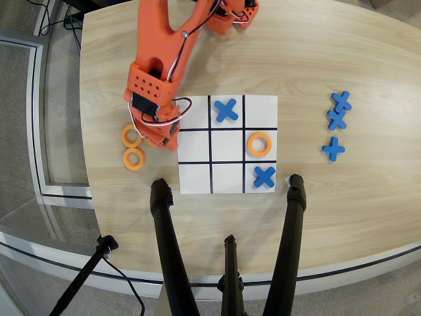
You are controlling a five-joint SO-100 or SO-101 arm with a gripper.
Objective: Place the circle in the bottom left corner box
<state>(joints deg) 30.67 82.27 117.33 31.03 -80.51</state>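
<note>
In the overhead view three orange rings lie on the table left of the board: one (pixel 129 136) partly under my gripper, the other (pixel 134 158) two just left of it. A fourth ring (pixel 259 144) lies in the board's middle right cell. The bottom left corner cell (pixel 195 178) is blank. My orange gripper (pixel 156 137) hangs over the board's left edge, right beside the upper loose ring. Its fingers are hidden under the wrist, so I cannot tell whether they are open or holding anything.
Blue crosses lie in the top middle cell (pixel 225 110) and the bottom right cell (pixel 264 176). Three more crosses (pixel 337 120) lie on the table at the right. Black tripod legs (pixel 164 224) (pixel 293 210) stand just below the board.
</note>
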